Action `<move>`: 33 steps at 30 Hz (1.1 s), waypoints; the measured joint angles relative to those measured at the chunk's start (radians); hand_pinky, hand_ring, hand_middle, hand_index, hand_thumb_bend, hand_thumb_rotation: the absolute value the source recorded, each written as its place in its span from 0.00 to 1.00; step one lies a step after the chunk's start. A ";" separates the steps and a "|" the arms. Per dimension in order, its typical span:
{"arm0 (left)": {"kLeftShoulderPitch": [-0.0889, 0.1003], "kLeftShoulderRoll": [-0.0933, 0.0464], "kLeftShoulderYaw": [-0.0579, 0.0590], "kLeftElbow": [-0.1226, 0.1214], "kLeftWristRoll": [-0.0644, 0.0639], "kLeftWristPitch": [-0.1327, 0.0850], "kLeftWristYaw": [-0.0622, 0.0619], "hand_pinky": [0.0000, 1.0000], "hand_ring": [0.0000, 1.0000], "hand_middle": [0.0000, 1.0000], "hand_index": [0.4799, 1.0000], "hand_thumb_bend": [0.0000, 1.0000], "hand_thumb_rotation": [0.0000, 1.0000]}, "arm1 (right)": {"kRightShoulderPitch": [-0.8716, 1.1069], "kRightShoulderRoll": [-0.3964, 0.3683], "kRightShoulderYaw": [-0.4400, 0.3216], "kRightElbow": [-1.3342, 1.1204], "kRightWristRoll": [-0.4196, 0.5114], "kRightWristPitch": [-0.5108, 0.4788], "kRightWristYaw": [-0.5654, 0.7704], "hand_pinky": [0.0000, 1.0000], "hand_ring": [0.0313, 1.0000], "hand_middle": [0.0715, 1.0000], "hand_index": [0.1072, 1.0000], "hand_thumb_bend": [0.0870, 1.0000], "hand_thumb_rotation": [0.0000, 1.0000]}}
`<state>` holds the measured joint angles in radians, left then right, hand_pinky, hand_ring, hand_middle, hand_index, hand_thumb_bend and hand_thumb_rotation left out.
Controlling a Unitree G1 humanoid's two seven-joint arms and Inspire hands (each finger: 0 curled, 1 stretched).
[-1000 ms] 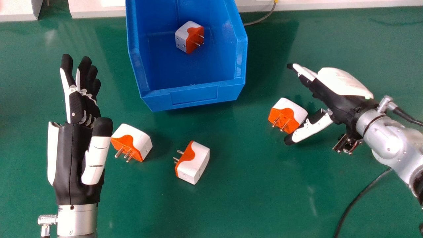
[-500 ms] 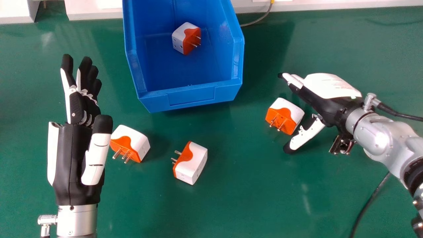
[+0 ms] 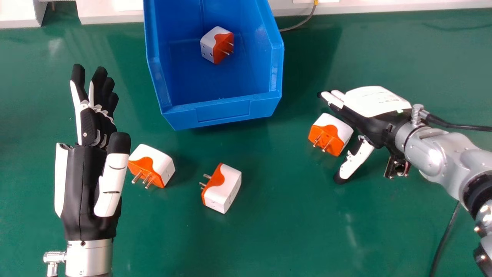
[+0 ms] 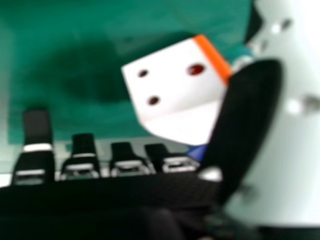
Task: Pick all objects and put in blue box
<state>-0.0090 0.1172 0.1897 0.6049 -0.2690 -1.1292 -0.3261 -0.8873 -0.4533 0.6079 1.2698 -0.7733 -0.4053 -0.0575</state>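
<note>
Green worktop point(image 3: 284, 238) here, and my right hand point(image 3: 376, 102) is wide open, empty, just beside a plug point(image 3: 332, 132); left hand point(image 3: 92, 184) open too, another plug point(image 3: 217, 44) inside the box point(image 3: 223, 111)!

Can't see far end of blue box point(image 3: 223, 110), cut off by top edge of head view, beyond fingertips of L hand point(image 3: 92, 184); can't see one corner of L plug point(image 3: 163, 161), tucked behind L thumb; can't make out palm of R hand point(image 3: 376, 102) in head view, hidden under its back, nor print on it, too small; can't tell touch from gap b/w R thumb and R plug point(image 3: 335, 125); in R hand view, can't see part of same plug, hidden behind thumb; can't ID blue bit point(image 4: 196, 151), mostly hidden b/w fingertips and thumb; can't follow black cable point(image 3: 446, 238) past bottom edge, wrist side of R fingers.
</note>
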 measured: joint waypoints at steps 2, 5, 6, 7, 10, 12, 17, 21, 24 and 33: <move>0.000 0.000 0.000 0.000 0.000 0.000 0.000 1.00 1.00 1.00 1.00 0.59 0.83 | -0.002 0.008 0.001 0.007 0.000 0.007 -0.011 0.79 0.95 1.00 1.00 1.00 0.32; 0.002 0.000 0.000 -0.002 0.001 0.000 0.001 1.00 1.00 1.00 1.00 0.59 0.83 | -0.001 0.020 0.001 0.012 0.001 0.024 -0.029 0.79 0.95 1.00 1.00 1.00 0.32; 0.002 0.000 0.000 -0.003 0.001 0.000 0.001 1.00 1.00 1.00 1.00 0.59 0.83 | -0.001 0.023 0.001 0.016 0.001 0.029 -0.037 0.78 0.95 1.00 1.00 1.00 0.32; 0.002 0.000 0.000 -0.003 0.001 0.000 0.001 1.00 1.00 1.00 1.00 0.58 0.83 | 0.000 0.025 0.002 0.018 0.001 0.032 -0.045 0.77 0.95 1.00 1.00 1.00 0.32; 0.002 0.000 0.000 -0.004 0.005 0.000 0.004 1.00 1.00 1.00 1.00 0.58 0.83 | 0.003 0.036 0.015 0.022 -0.002 0.046 -0.077 0.76 0.95 1.00 1.00 1.00 0.33; 0.002 -0.001 0.000 -0.005 0.013 0.000 0.005 1.00 1.00 1.00 1.00 0.57 0.82 | 0.003 0.044 0.025 0.024 -0.008 0.053 -0.094 0.75 0.94 1.00 1.00 1.00 0.33; 0.004 -0.004 0.000 -0.007 0.022 0.000 0.008 1.00 1.00 1.00 1.00 0.55 0.82 | -0.001 0.062 0.057 0.028 -0.021 0.093 -0.125 0.72 0.94 1.00 1.00 1.00 0.34; 0.011 -0.009 0.000 -0.015 0.025 0.001 0.020 1.00 1.00 1.00 1.00 0.54 0.82 | -0.006 0.072 0.073 0.030 -0.022 0.112 -0.125 0.72 0.93 0.99 1.00 1.00 0.34; 0.019 -0.009 0.000 -0.026 0.032 0.001 0.026 1.00 1.00 1.00 1.00 0.54 0.82 | -0.007 0.075 0.072 0.031 -0.019 0.111 -0.123 0.71 0.92 0.98 1.00 1.00 0.34; 0.026 -0.009 0.000 -0.028 0.036 0.001 0.043 1.00 1.00 1.00 1.00 0.52 0.81 | 0.008 0.071 0.052 0.037 -0.006 0.048 -0.170 0.59 0.71 0.78 0.81 0.96 0.16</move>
<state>0.0166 0.1081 0.1901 0.5765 -0.2330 -1.1283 -0.2832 -0.8793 -0.3827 0.6601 1.3070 -0.7796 -0.3573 -0.2274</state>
